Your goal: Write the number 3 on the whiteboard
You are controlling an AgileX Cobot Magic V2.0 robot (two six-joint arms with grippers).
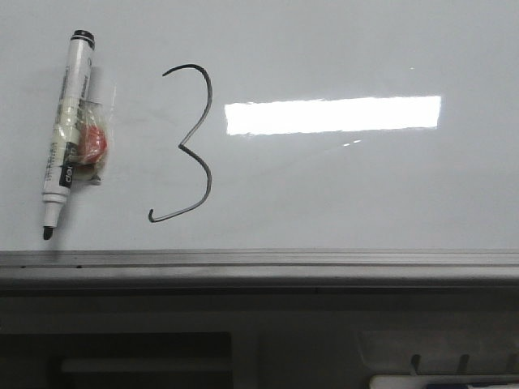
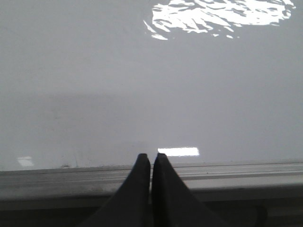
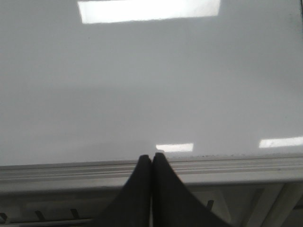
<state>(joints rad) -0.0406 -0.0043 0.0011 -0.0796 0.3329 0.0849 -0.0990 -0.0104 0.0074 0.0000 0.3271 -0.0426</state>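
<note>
The whiteboard (image 1: pixel 340 203) is a glossy pale grey board with bright light reflections. A thin black number 3 (image 1: pixel 209 174) is drawn on it left of centre. A white marker pen (image 1: pixel 66 121) lies flat on the board to the left of the 3, uncapped tip towards the near rail, with a small clear wrapper holding something red (image 1: pixel 92 142) beside it. My left gripper (image 2: pixel 151 156) is shut and empty over the board's near rail (image 2: pixel 236 177). My right gripper (image 3: pixel 152 156) is shut and empty over the same rail (image 3: pixel 236 165). Neither gripper shows in the front view.
A grey metal rail (image 1: pixel 259 263) runs along the board's near edge. Below it lies a dark recess with a pale tray (image 1: pixel 446 381) at the lower right.
</note>
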